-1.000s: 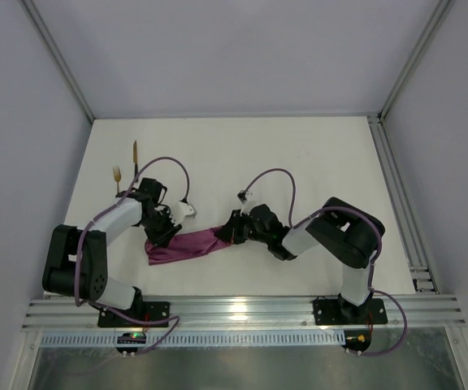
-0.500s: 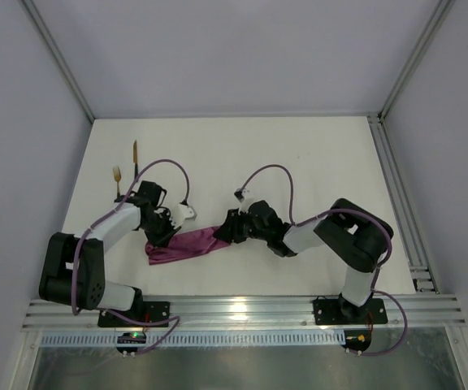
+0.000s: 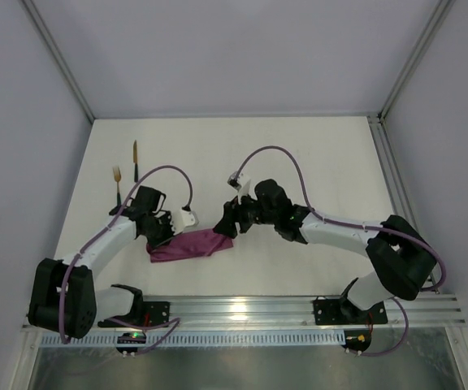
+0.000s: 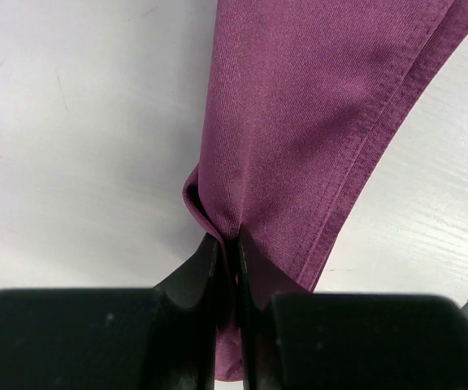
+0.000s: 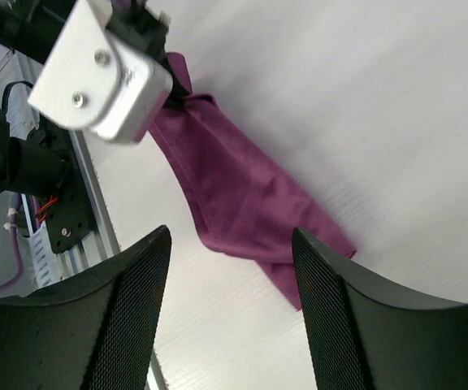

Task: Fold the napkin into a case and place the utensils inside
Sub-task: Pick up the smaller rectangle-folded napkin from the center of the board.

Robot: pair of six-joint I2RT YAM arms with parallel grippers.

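Note:
The magenta napkin [image 3: 190, 244] lies bunched in a narrow strip on the white table. My left gripper [image 3: 161, 236] is shut on its left end; in the left wrist view the fingers [image 4: 227, 244] pinch a fold of the napkin [image 4: 299, 122]. My right gripper [image 3: 227, 220] hovers open just above the strip's right end, touching nothing. Seen from the right wrist, the napkin [image 5: 242, 195] lies below the open gripper [image 5: 231, 234]. A gold fork [image 3: 117, 184] and a gold knife [image 3: 135, 159] lie side by side at the far left, away from both grippers.
The left arm's white camera housing [image 5: 96, 73] sits close over the napkin's left end. An aluminium rail [image 3: 234, 310] runs along the near edge and a frame rail [image 3: 400, 203] along the right. White walls enclose the table.
My right gripper has opened, let go of the napkin's right end and drawn up and back. My left gripper has closed on the left end. The strip is about as long as before.

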